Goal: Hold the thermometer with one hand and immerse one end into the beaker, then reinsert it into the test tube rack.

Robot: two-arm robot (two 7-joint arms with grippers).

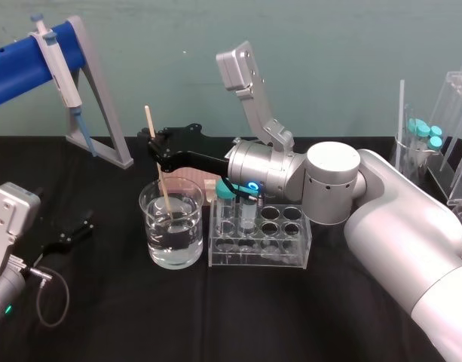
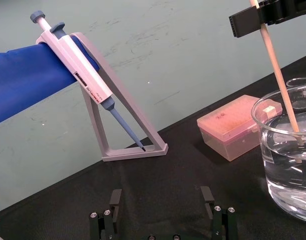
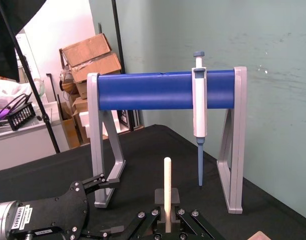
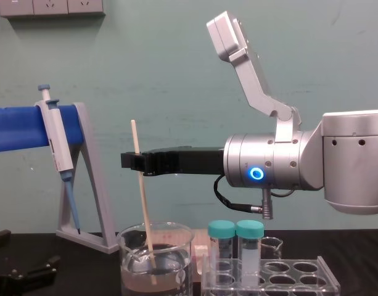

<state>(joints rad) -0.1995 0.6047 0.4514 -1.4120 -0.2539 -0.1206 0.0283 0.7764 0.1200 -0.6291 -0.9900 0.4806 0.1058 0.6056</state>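
The right hand (image 1: 157,143) is clenched on the thermometer (image 1: 162,185) and holds it slightly tilted over the beaker (image 1: 187,253), with the lower end in the water, apart from the glass rim. Its arm reaches level above the test tube rack (image 1: 295,256), which stands just beside the beaker. The left hand (image 1: 71,235) is held open above the surface (image 1: 102,324), well apart from the beaker.

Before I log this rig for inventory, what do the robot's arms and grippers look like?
The right gripper is long and black, on a silver cylindrical arm with a glowing blue ring, a black cable and a grey bracket. The left gripper is black too.
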